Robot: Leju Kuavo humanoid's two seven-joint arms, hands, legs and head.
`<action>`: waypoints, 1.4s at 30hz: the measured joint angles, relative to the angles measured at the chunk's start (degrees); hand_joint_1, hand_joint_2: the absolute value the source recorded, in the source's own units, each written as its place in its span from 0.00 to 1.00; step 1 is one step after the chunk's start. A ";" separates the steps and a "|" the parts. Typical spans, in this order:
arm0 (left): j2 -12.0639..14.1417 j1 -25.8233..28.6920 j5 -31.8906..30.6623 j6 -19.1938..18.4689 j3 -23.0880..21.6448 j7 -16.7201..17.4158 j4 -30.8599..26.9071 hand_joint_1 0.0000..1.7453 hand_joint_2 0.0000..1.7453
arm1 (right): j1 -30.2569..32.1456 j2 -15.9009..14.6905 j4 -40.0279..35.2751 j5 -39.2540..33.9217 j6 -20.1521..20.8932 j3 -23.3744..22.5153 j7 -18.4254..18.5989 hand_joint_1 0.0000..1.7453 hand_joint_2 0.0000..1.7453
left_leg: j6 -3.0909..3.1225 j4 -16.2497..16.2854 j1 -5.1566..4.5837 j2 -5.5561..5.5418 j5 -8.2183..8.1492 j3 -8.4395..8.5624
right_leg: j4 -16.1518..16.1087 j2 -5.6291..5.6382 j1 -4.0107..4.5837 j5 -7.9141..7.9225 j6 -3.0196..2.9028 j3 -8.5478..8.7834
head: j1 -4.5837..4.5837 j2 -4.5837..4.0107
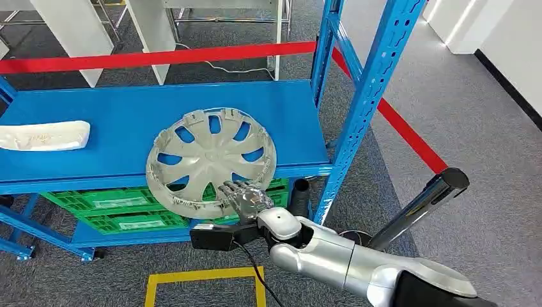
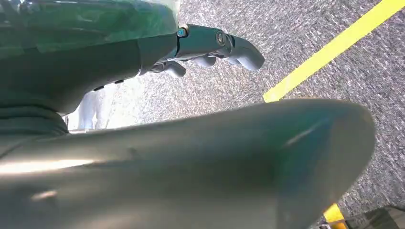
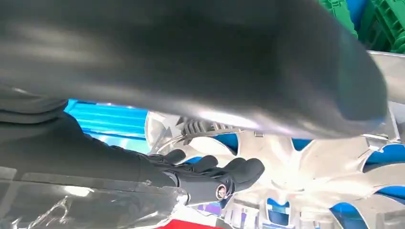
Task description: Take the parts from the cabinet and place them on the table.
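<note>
A silver hubcap (image 1: pixel 211 160) lies at the front of the blue shelf (image 1: pixel 115 109), tilted and hanging over the shelf's front edge. My right hand (image 1: pixel 246 198) is open at its lower rim. In the right wrist view the dark fingers (image 3: pixel 210 174) lie against the spoked hubcap (image 3: pixel 305 167), with the thick thumb blurred on its other side. A white moulded part (image 1: pixel 45 135) rests at the left end of the same shelf. My left hand (image 2: pixel 210 47) hangs over the grey carpet, fingers loosely extended, holding nothing.
Green crates (image 1: pixel 121 208) sit on the level under the shelf. A blue upright (image 1: pixel 364 102) stands just right of the hubcap. Red tape (image 1: pixel 160 57) runs behind the rack. A yellow floor marking (image 1: pixel 204 278) lies below.
</note>
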 joint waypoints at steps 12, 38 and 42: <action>0.00 0.00 0.00 0.00 0.00 0.00 0.00 0.00 0.00 | 0.00 0.00 0.00 0.00 0.00 0.00 0.00 0.00 0.00 | 0.00 -0.01 0.00 0.00 0.00 0.01 | 0.00 0.00 0.00 0.00 0.00 0.00 | 0.00 0.00; 0.00 0.00 0.00 0.00 -0.02 0.00 0.00 0.00 0.00 | 0.00 0.00 0.02 0.00 0.00 0.02 0.00 0.00 0.00 | -0.06 -0.02 0.00 0.00 -0.04 0.02 | 0.01 0.00 0.00 -0.03 0.00 0.00 | 0.00 0.00; 0.00 0.00 0.00 0.00 -0.02 0.00 0.00 0.00 0.00 | 0.00 0.00 0.02 0.00 0.00 0.02 0.00 0.00 0.00 | -0.07 -0.02 0.00 0.00 -0.04 0.02 | 0.01 0.00 0.00 -0.05 -0.01 0.00 | 0.00 0.00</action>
